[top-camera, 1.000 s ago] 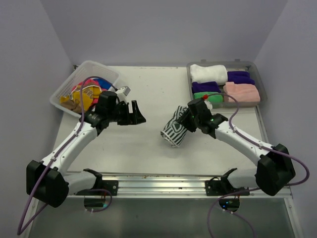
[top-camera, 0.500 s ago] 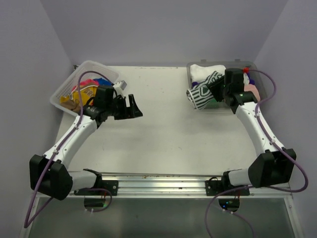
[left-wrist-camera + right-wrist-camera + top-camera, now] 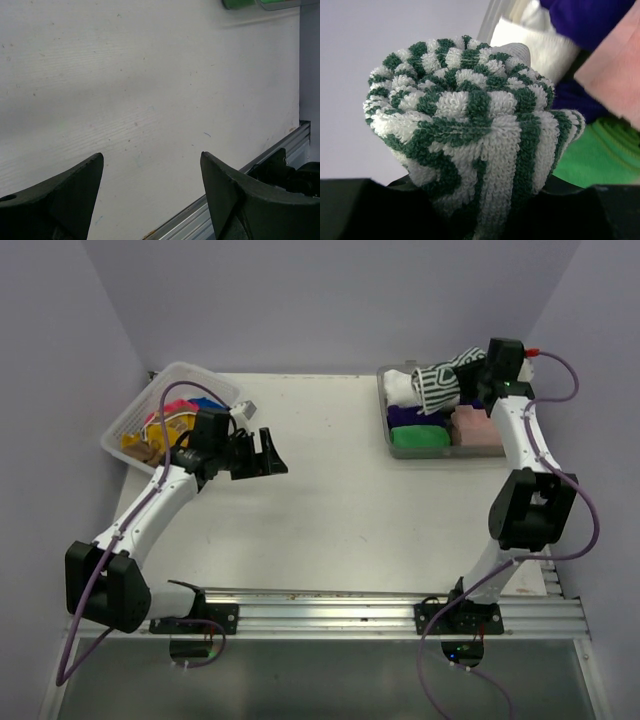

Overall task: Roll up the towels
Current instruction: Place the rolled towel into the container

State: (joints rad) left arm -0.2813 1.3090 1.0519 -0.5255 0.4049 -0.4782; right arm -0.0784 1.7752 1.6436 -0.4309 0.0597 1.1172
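My right hand (image 3: pixel 480 372) clamps the rolled striped towel (image 3: pixel 438 387) over the tray (image 3: pixel 383 410) at one o'clock, seemingly to join the finished rolls (image 3: pixel 420 436).

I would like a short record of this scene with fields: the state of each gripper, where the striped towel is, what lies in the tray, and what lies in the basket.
left gripper: open, empty, over bare table
right gripper: shut on striped towel roll
striped towel roll: held over the far part of the tray, not yet released
tray contents: white roll, two purple rolls, green roll, pink roll
basket: unrolled towels of mixed colours
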